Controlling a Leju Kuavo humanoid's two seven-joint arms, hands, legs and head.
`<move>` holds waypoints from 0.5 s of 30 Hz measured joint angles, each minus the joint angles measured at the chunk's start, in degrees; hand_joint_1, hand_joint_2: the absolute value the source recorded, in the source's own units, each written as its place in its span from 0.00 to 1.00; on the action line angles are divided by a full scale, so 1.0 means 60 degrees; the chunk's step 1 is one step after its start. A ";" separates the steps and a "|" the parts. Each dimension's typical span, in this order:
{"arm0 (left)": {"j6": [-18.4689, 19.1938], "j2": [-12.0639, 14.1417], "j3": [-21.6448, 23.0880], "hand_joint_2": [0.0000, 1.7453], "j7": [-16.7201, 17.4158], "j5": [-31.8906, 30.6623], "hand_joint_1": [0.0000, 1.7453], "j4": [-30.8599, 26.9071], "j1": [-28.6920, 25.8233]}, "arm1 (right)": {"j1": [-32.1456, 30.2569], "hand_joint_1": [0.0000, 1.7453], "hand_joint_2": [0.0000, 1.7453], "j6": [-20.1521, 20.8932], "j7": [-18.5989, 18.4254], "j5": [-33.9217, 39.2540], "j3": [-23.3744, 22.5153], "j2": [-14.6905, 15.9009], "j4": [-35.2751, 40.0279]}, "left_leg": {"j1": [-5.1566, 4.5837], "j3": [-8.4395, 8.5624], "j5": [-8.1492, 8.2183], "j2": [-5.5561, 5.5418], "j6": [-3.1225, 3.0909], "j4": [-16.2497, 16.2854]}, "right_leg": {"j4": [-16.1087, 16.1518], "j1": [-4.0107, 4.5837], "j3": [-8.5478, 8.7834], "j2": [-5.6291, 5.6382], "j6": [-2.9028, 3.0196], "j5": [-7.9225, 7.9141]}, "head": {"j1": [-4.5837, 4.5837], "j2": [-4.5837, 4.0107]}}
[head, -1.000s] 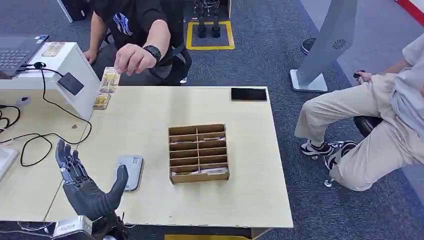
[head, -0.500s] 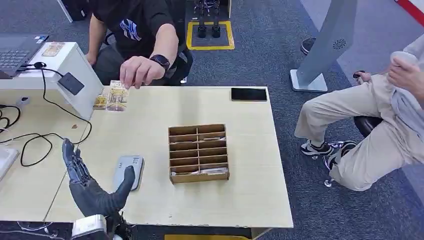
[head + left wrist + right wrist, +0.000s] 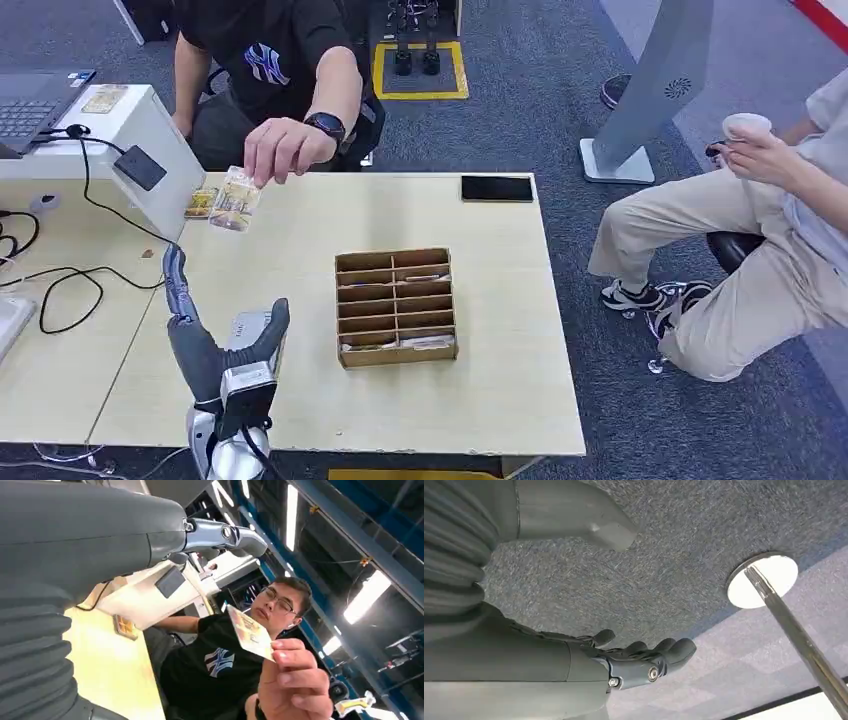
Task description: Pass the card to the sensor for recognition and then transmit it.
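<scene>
A person's hand (image 3: 288, 150) held the small yellowish printed card (image 3: 236, 198) above the pale wooden worktop (image 3: 500, 330), tilted toward the robot, probably to offer it for taking. The left hand (image 3: 215, 345) was raised over the worktop near the flat grey sensor pad (image 3: 250, 330), its fingers (image 3: 176, 285) extended and apart, holding nothing. The right hand (image 3: 634, 662) hung over the carpet, fingers loosely curled, empty.

Left hand (image 3: 205, 335) advanced over the table, fingers now extended toward the card (image 3: 236, 198). Card carried by the person's hand (image 3: 285, 150) from beside the white sensor box (image 3: 150, 140) out over the tabletop, toward the left hand. Seated person's hand (image 3: 765, 155) brought into view at right, a cup (image 3: 745, 125) held.
</scene>
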State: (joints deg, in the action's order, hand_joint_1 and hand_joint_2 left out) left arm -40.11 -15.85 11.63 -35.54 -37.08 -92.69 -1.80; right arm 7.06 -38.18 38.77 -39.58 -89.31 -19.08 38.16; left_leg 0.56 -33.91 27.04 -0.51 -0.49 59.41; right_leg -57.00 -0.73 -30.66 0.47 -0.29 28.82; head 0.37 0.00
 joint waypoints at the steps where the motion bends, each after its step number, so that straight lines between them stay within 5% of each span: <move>1: -0.0004 0.0000 -0.0117 1.00 -0.0066 -0.0364 0.00 0.0066 0.0105 | 0.0011 0.00 1.00 0.0000 0.0014 -0.0029 0.0004 0.0007 -0.0058 | 0.0001 -0.0001 0.0000 -0.0001 0.0000 0.0000 | 0.0000 0.0000 0.0000 -0.0001 0.0000 0.0000 | 0.0004 0.0000; 7: -0.0004 -0.0066 -0.1312 1.00 0.0179 -0.2316 0.00 0.0933 0.1149 | 0.0096 0.00 1.00 0.0000 0.0018 -0.0127 0.0139 0.0098 -0.0412 | 0.0000 0.0002 -0.0001 0.0000 0.0001 0.0000 | 0.0000 -0.0001 0.0004 0.0000 -0.0001 -0.0003 | 0.0004 0.0000; 15: -0.0004 -0.0117 -0.2109 1.00 0.0885 -0.2880 0.00 0.1555 0.1655 | 0.0167 0.00 1.00 0.0000 0.0018 -0.0117 0.0251 0.0146 -0.0605 | -0.0001 0.0000 -0.0001 0.0000 0.0001 0.0001 | 0.0000 -0.0001 0.0003 0.0000 -0.0001 -0.0002 | 0.0004 0.0000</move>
State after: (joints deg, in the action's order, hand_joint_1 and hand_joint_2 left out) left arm -40.13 -16.55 -1.03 -30.23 -54.36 -83.36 8.13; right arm 8.07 -38.18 38.88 -40.28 -87.80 -18.21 34.53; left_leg 0.56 -33.91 27.03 -0.51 -0.48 59.41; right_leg -57.00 -0.73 -30.64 0.47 -0.29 28.81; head 0.39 0.00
